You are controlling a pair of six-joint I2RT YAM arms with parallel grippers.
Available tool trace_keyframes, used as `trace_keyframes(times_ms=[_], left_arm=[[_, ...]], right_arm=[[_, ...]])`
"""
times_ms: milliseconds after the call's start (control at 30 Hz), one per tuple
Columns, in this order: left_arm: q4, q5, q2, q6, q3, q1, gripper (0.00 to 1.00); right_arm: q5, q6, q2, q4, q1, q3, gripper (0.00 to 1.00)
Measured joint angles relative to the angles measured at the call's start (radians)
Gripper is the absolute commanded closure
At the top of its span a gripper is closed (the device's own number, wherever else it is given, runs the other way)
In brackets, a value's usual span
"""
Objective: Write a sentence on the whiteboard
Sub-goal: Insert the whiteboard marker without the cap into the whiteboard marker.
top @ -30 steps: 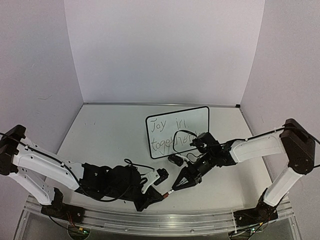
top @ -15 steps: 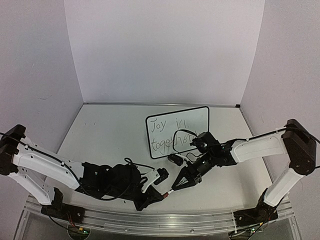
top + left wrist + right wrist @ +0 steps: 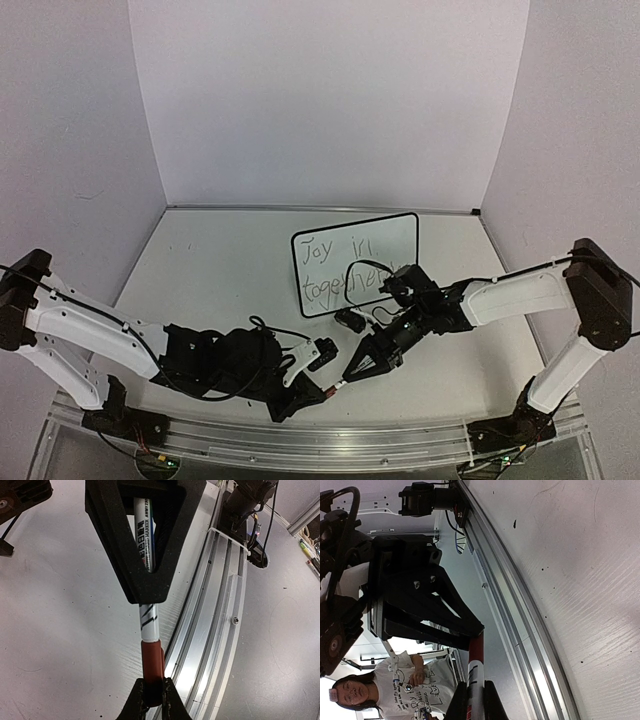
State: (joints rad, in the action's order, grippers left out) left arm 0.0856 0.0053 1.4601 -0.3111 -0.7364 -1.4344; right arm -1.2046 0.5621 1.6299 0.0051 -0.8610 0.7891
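The whiteboard [image 3: 385, 240] stands tilted at the middle right of the table. The sentence [image 3: 340, 270] reads "Joy in togetherness" in two dark lines. Near the front edge, a white marker [image 3: 341, 383] with a red cap spans between the two grippers. My left gripper [image 3: 328, 391] is shut on the red cap [image 3: 151, 660], and its fingertips [image 3: 168, 700] pinch the cap's end. My right gripper [image 3: 350, 376] is shut on the marker's white barrel [image 3: 474, 677], just behind the cap [image 3: 476, 647]. The cap sits against the barrel [image 3: 148, 617].
The aluminium rail [image 3: 300, 440] runs along the near table edge, right below the marker [image 3: 220, 630]. White walls enclose the back and sides. A person [image 3: 395, 690] stands beyond the table's near edge in the right wrist view.
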Motion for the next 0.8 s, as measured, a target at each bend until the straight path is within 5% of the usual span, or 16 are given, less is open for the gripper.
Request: trace_keyframes(times_ms=[600, 667, 800], left_arm=[[0.000, 0.104, 0.002, -0.003, -0.013, 0.043, 1.00], [-0.004, 0.105, 0.002, -0.003, -0.013, 0.046, 0.89], [0.015, 0.079, -0.006, 0.000, -0.016, 0.062, 0.47]], right_arm=[[0.027, 0.011, -0.036, -0.018, -0.010, 0.000, 1.00], [0.038, 0.013, -0.039, -0.018, -0.012, 0.000, 1.00], [0.088, 0.014, -0.051, 0.000, -0.022, 0.000, 1.00]])
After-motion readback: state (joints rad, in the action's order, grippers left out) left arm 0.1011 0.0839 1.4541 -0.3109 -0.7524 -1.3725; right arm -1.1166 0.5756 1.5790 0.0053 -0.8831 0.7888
